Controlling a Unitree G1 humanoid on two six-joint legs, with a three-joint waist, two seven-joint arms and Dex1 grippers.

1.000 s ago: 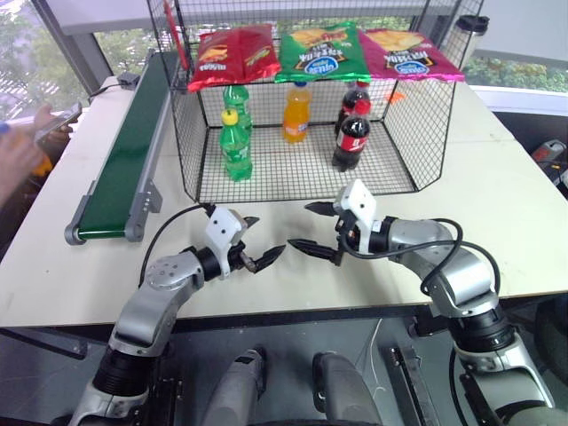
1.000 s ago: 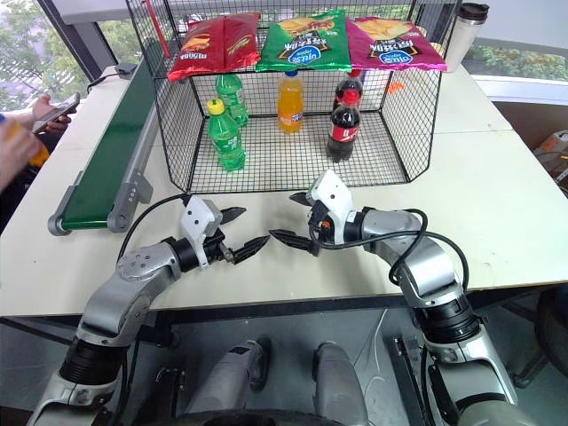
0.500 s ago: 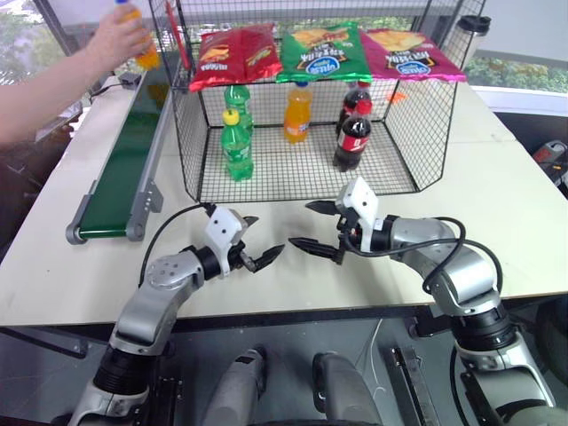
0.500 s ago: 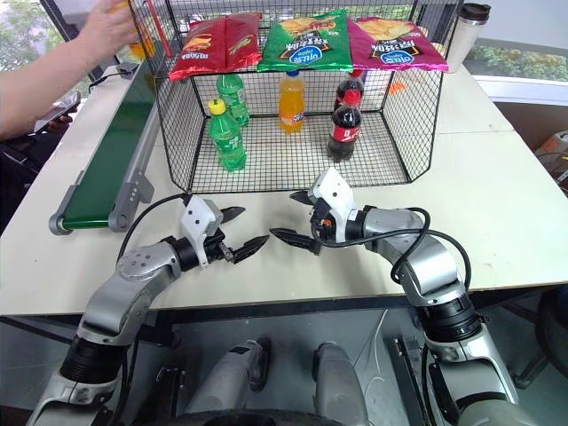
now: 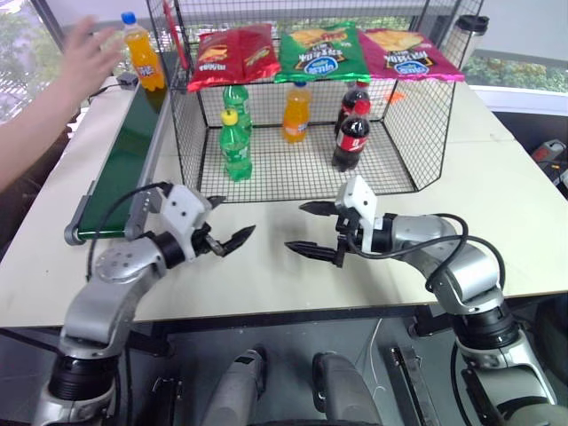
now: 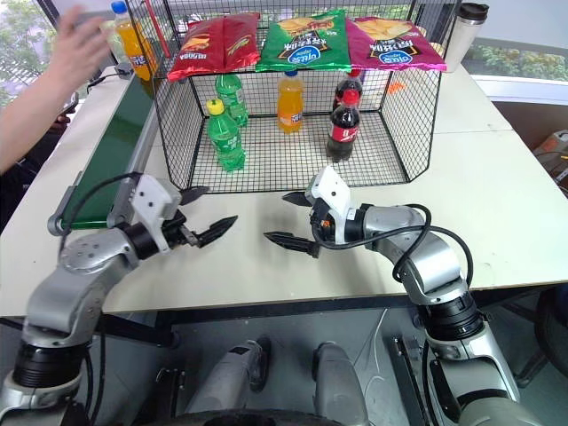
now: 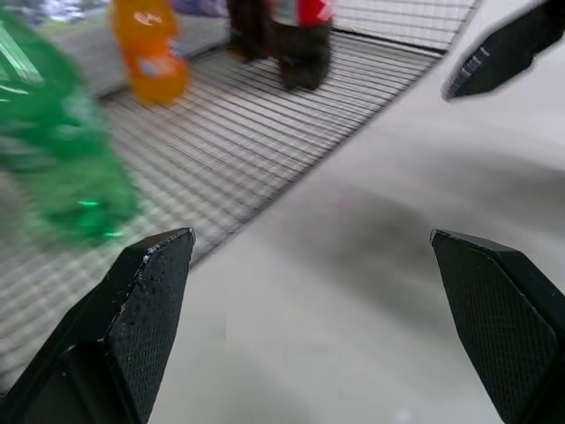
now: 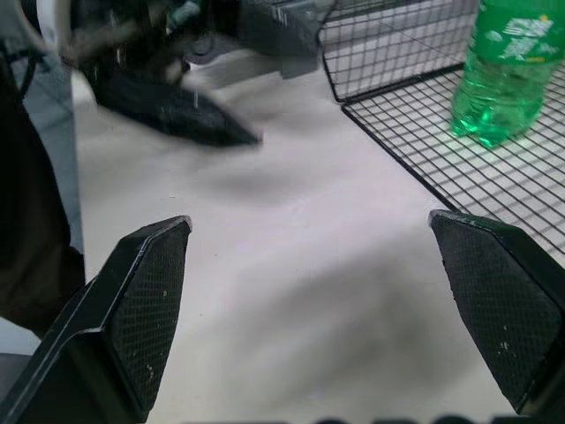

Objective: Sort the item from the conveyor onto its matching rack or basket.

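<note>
Standing upright, cap up, long axis vertical, the orange soda bottle point(image 5: 143, 55) sits at the conveyor's point(image 5: 122, 168) far end, beside a person's hand point(image 5: 87, 51). Not yet picked; transfer into the wire cage point(image 5: 183, 133) remains. Left gripper point(image 5: 224, 234) and right gripper point(image 5: 309, 227) hover with jaws spread, empty.

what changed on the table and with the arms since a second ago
A person's hand brought an orange soda bottle in and stood it at the far end of the conveyor; the hand is now open just beside it. The left gripper swung out to the left, towards the conveyor, jaws open and empty. The right gripper stayed open over the table, and the bottles in the wire cage did not move.
</note>
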